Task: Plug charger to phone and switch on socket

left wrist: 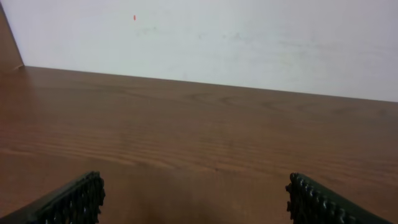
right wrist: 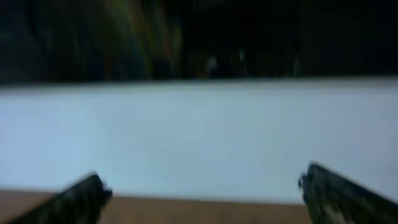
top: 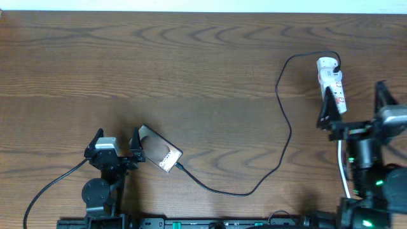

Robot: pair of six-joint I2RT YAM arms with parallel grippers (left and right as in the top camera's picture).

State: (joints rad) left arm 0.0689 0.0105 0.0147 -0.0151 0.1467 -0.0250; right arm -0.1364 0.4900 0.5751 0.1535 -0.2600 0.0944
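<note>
Left tool (top: pixel 117 138), spread and empty, sits beside the phone (top: pixel 159 151) on the tabletop (top: pixel 191 63), charger (top: pixel 290 130) seemingly plugged in; right tool (top: pixel 354 105), also spread, draws back from the socket (top: pixel 335 86) high above the table, likely returning to rest next.

This looks like a robotics lab test bench: a wood-grain table (top: pixel 191 70) stands against a blank white wall (left wrist: pixel 249 43), with a left arm (top: pixel 96 191) and a right arm (top: pixel 365 159) mounted at its near edge.

Overhead looks straight down on the counter (top: pixel 191 76); the left wrist view skims low across it toward the white wall (left wrist: pixel 249 43), the right one faces the wall from higher up
</note>
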